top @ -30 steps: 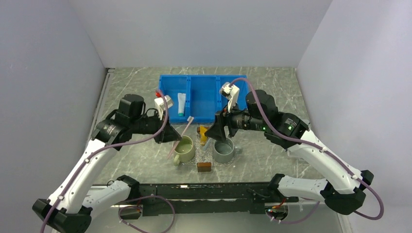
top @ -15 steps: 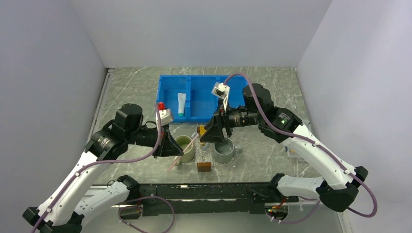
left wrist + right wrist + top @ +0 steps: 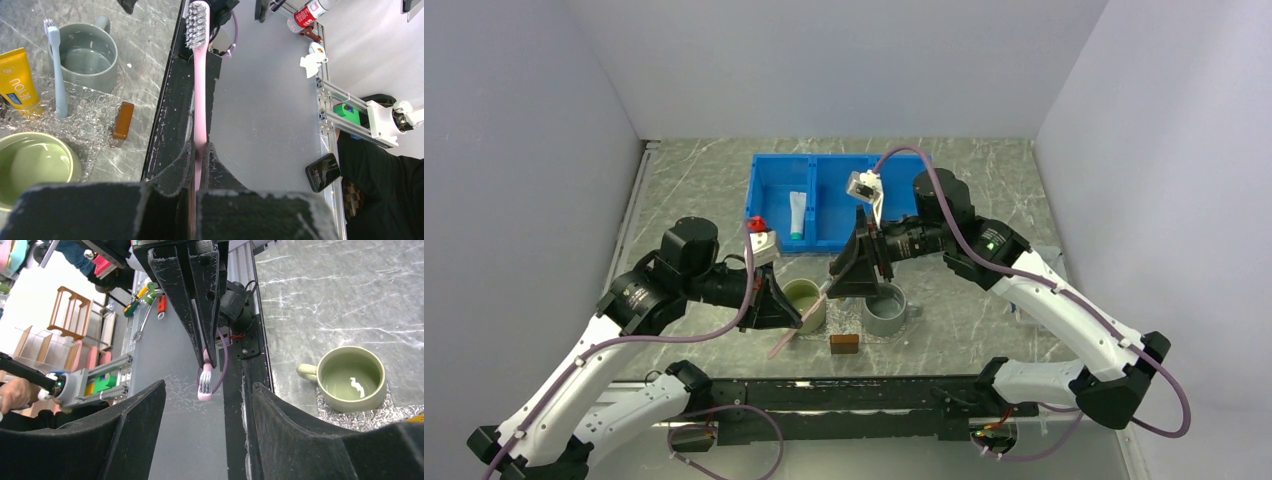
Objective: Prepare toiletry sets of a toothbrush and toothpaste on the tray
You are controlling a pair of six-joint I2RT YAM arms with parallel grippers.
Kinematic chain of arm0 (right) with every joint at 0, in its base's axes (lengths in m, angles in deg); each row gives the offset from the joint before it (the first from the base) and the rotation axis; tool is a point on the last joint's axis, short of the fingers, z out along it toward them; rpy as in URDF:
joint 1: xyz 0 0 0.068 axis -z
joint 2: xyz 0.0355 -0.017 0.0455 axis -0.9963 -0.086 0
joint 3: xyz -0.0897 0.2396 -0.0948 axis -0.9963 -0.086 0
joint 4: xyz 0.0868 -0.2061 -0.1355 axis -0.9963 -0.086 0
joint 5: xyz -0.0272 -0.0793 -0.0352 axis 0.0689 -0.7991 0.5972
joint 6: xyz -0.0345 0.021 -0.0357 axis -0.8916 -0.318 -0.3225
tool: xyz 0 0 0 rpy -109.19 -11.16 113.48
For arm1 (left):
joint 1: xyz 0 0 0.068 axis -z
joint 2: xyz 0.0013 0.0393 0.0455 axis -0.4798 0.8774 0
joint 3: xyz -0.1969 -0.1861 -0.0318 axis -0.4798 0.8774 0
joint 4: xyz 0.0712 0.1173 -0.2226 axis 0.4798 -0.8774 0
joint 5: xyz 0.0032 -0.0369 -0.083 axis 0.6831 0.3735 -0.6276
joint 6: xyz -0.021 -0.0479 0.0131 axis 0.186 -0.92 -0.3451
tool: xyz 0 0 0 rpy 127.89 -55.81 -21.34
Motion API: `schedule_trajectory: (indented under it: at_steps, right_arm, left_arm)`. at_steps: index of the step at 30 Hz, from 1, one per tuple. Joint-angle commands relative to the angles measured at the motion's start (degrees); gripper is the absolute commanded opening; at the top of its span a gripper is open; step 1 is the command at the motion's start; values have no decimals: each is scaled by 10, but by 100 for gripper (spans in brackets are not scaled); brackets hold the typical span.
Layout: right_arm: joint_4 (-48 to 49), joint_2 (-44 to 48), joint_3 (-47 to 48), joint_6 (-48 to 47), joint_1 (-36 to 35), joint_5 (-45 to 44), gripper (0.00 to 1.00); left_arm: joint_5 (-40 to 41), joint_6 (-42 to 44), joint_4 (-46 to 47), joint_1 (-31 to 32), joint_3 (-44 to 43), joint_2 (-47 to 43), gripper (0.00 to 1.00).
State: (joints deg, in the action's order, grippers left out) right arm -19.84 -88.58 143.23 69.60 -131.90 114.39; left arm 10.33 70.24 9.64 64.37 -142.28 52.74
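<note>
Clamping the pink brush (image 3: 201, 90) by its handle with the left end effector (image 3: 200, 152), jaws pressed together on it, bristle head turned toward 3 o'clock. Keeping the right end effector (image 3: 206, 387) apart, one finger at each side of that head in the right wrist view; impossible to tell whether touching or not. Probably arranged so for a hand-over: offering the free end to the other arm, to get a better grip before laying the brush down. Already on the tray (image 3: 82, 127), at the centre of the bench (image 3: 694, 190): blue brush (image 3: 56, 70), head by the grey mug (image 3: 85, 55), and yellow tube (image 3: 17, 80) just beside it, so likely one set finished. Left waiting in the 9 o'clock compartment of the bin (image 3: 784, 158), at 12 o'clock of the tray: white tube (image 3: 797, 213), most likely the partner of the pink brush. Compared with one second ago: left end effector drawn from beside the bin toward 6 o'clock, brush head lowered to the gap between green mug (image 3: 35, 165) and grey mug; right end effector brought from 3 o'clock toward 9 o'clock, up to the bristles.
</note>
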Motion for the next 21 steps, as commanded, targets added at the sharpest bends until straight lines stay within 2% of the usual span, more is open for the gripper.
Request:
schedule_trajectory:
  at_steps: [1,14,18,21]
  right_arm:
    - [25,-8,-1,3,-10,12,65]
    - [0,-19,9,-14,-44,-19,51]
    - [-3,-20,12,-16,-49,-27,41]
    - [-5,-20,14,-16,-51,-36,27]
  left_arm:
    - [-17,15,12,2,-8,-3,0]
    - [-4,16,9,3,-11,-1,0]
    - [-2,16,8,4,-11,-2,0]
    - [-2,15,9,3,-10,-3,0]
